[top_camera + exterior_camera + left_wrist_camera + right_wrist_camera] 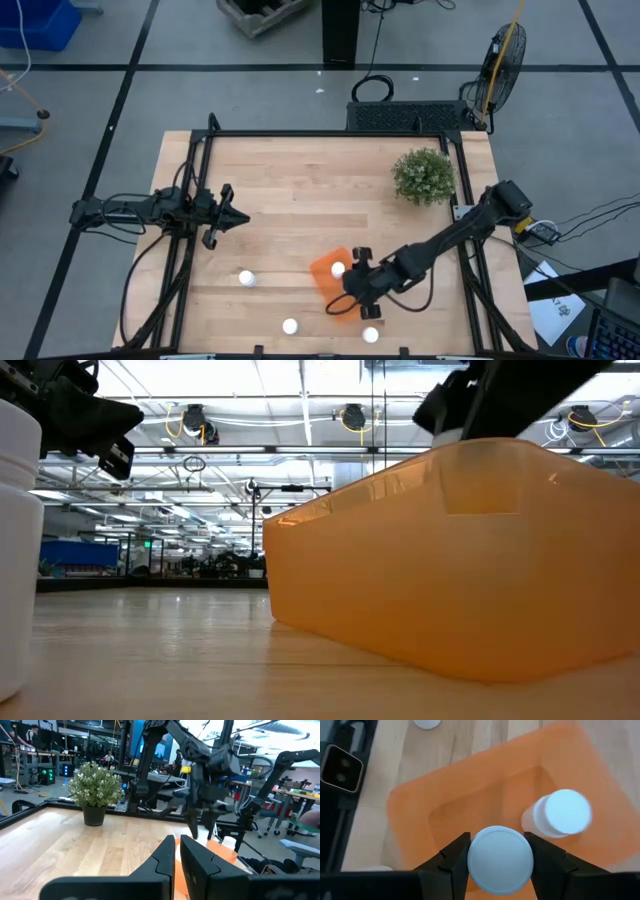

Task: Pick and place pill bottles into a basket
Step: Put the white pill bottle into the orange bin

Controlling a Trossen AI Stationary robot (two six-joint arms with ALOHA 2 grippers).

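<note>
The orange basket (325,268) sits on the table's near middle and fills the right part of the low view (450,580). One white pill bottle (564,812) stands inside it. My right gripper (350,290) is over the basket, shut on another white bottle (500,859). Three more bottles stand on the table: one (246,278) left of the basket, two (290,326) (370,335) near the front edge. My left gripper (235,217) is shut and empty above the table's left side, apart from them all. My right gripper pinches the bottle between its two fingers (451,857), one on each side of the round white cap (474,860). The fingers point down from above. The bottle stays upright over the basket's inside; its lower end is hidden under the cap.
A green potted plant (425,176) stands at the far right of the table. A black frame runs along the table's edges (320,134). Bare wood lies in the far middle (300,180). In the low view one bottle (18,550) stands close at the left.
</note>
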